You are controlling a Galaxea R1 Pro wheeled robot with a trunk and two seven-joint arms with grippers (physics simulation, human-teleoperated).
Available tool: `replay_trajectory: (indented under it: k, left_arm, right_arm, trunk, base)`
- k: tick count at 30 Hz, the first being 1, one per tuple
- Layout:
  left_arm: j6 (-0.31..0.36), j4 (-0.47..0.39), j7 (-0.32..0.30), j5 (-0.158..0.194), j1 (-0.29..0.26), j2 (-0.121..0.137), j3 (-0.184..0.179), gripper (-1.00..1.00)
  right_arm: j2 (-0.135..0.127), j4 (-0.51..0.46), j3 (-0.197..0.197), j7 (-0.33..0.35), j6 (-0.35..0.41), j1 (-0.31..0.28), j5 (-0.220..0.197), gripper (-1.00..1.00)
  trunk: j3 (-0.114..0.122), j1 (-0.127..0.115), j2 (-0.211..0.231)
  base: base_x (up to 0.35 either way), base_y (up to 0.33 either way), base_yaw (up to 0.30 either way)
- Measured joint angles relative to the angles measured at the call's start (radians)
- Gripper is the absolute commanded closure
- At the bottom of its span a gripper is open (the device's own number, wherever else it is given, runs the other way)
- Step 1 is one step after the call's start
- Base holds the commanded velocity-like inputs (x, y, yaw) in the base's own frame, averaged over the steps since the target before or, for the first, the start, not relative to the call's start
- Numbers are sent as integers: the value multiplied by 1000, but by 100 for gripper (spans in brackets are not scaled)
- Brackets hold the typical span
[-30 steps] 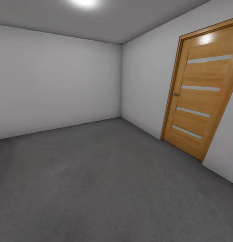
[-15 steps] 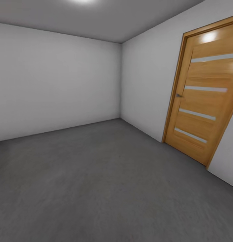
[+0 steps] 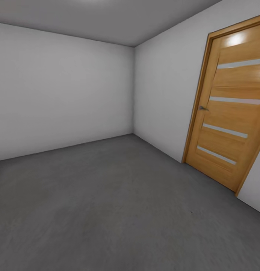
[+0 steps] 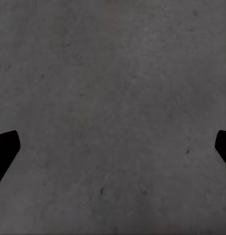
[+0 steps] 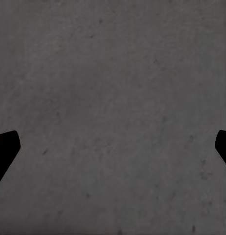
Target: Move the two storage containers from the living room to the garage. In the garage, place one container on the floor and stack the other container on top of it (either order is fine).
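Room: the garage is showing bare white walls, grey floor [image 3: 107, 210], wooden door [image 3: 229, 109] at right.
Left hand [image 4: 113, 147]: hanging released over floor, carrying nothing.
Right hand [image 5: 113, 147]: likewise spread, empty.
Containers: lying somewhere out of view, direction from either hand unknowable.

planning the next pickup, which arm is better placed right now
Neither yet. The left gripper and right gripper both hang open and empty over bare grey floor; a wooden door stands ahead to the right.
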Motion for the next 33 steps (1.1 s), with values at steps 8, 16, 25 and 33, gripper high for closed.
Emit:
replay_trajectory:
  k: [8,16,25,33]
  left_arm:
    - [0,0,0,0,0,0,0,-100]
    - [0,0,0,0,0,0,0,-100]
    - [0,1,0,0,0,0,0,-100]
    - [0,0,0,0,0,0,0,-100]
  right_arm:
    - [0,0,0,0,0,0,0,-100]
    - [0,0,0,1,0,0,0,-100]
    - [0,0,0,0,0,0,0,-100]
    - [0,0,0,0,0,0,0,-100]
  trunk:
    - [0,0,0]
    - [0,0,0]
    - [0,1,0]
    - [0,1,0]
  base:
    - [345,1,-160]
    - [303,0,-185]
    - [49,0,-204]
    - [4,0,-245]
